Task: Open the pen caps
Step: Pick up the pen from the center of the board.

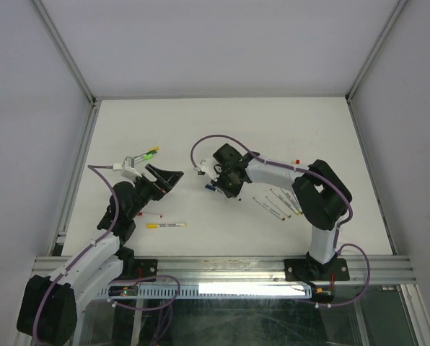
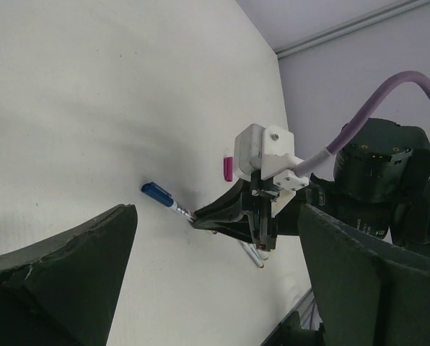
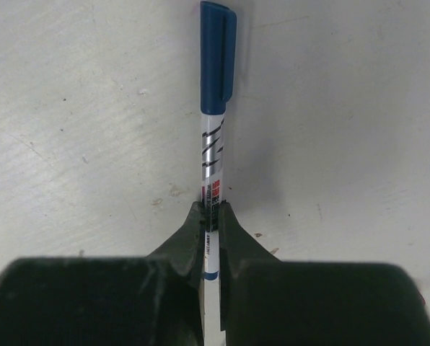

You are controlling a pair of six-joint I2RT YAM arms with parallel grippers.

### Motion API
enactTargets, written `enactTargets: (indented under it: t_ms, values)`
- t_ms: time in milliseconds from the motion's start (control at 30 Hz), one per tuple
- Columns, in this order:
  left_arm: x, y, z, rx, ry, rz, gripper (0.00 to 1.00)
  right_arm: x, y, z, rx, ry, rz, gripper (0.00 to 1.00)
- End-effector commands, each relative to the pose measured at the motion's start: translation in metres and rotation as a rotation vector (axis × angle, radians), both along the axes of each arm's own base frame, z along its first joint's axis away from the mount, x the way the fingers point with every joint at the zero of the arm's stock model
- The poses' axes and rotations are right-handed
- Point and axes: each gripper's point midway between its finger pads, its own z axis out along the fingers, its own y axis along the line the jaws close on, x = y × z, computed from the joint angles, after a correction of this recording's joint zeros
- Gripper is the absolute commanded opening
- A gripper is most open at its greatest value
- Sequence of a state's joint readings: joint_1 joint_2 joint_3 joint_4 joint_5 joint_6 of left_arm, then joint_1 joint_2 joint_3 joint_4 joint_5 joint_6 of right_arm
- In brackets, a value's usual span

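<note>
Right gripper point(image 3: 211, 216) is clamped on the barrel of the blue pen point(image 3: 212, 155), which lies mid-way across the table point(image 1: 222, 122). Blue cap point(image 3: 218, 58) is fitted. Left gripper point(image 1: 167, 176) stands wide, near it.

A white surface point(image 1: 222, 122), faintly scuffed, sits boxed in by pale grey walls point(image 1: 222, 43) with an aluminium rail point(image 1: 229, 268) along its near edge.

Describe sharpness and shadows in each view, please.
Top external: even light, faint shadows on the table. Left wrist: the left claw's fingers are dark and soft; the blue-capped pen is sharper. Right wrist: that pen is sharp, with a soft shadow on its right.
</note>
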State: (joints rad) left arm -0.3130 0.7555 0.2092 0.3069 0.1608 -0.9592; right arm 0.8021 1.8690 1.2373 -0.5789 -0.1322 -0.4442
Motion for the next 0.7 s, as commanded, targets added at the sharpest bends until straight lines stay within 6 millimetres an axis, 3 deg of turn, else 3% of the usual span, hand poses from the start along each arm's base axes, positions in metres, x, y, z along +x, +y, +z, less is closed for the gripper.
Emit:
enactTargets:
  t_ms: [0, 333, 667]
  values:
    - [0.003, -0.007, 0.019, -0.117, -0.056, -0.013, 0.96, 0.002, 0.003, 0.014, 0.073, -0.012, -0.009, 0.0]
    - [0.009, -0.03, 0.003, -0.168, 0.009, -0.055, 0.96, 0.004, 0.005, 0.035, 0.198, 0.023, -0.03, 0.0]
    - [0.017, -0.052, -0.018, -0.163, 0.056, -0.045, 0.98, 0.002, 0.007, 0.039, 0.244, 0.058, -0.041, 0.0]
